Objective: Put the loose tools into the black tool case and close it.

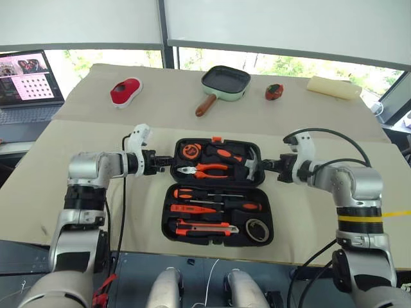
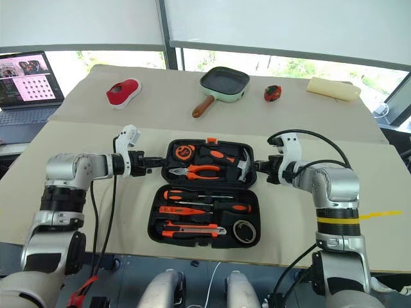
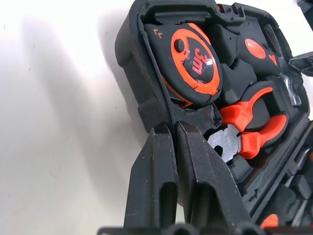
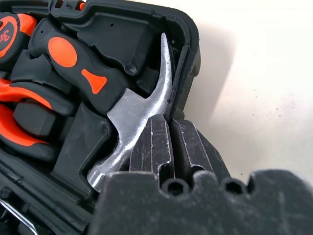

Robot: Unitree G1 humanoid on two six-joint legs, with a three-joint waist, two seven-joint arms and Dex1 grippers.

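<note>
**Open tool case on worktop, a gripper clamped on each side rim**

- **Black tool case** (image 1: pixel 218 192): lies open and flat near the front edge of the worktop (image 1: pixel 77 192), midway between its left and right edges. The half nearer the far edge carries an orange tape measure (image 1: pixel 191 151), orange-handled pliers (image 1: pixel 204 170) and a hammer (image 1: pixel 247 168), each in its recess, with a small orange latch (image 1: pixel 217 138) on the outer rim.
- **Front half of the case**: two orange-and-black screwdrivers (image 1: pixel 215 194) lie lengthwise, a slim orange tester screwdriver (image 1: pixel 192 208) between them, a black-orange utility knife (image 1: pixel 202 226) nearest the front edge, and a black tape roll (image 1: pixel 257 230) at the front right corner of the case. All sit inside the case.
- **Left gripper** (image 1: pixel 166 162): fingers (image 3: pixel 195 166) closed on the left rim of the far half, beside the tape measure.
- **Right gripper** (image 1: pixel 265 165): fingers (image 4: pixel 154 142) closed on the right rim of the far half, just beside the hammer head.
- **Other items toward the far edge**: a red-and-white object (image 1: pixel 126 91) toward the left, a green pan with wooden handle (image 1: pixel 225 85) at centre, a small red-and-black object (image 1: pixel 274 92) right of it, and a pale yellow block (image 1: pixel 332 87) near the far right corner.
- **Off the worktop**: a laptop (image 1: pixel 29 80) stands past the left edge with its screen lit.
</note>
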